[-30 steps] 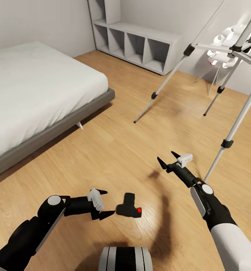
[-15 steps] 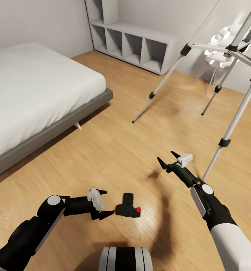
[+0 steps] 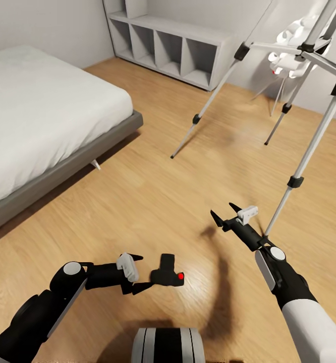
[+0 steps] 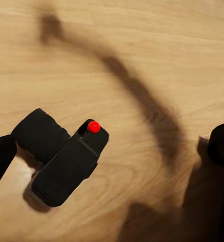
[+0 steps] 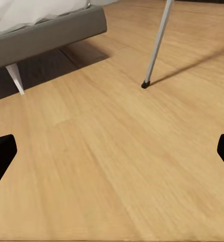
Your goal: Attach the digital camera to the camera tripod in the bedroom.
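Since the earlier pictures the whole head view has slid, so the camera is judged to have moved; relative to the left gripper, though, the digital camera has also shifted slightly closer and now appears next to the lower fingertip in that view. It rests on the wooden floor just in front of the robot, its red button turned toward the right side; in the left wrist view the digital camera is seen with one black fingertip touching its lens end. The left gripper is spread wide and nothing is clamped, presumably so that the body can be straddled before a grasp. The right gripper is held apart and empty above the floor, near one leg of the camera tripod, probably kept free. The bed lies well apart, at the left.
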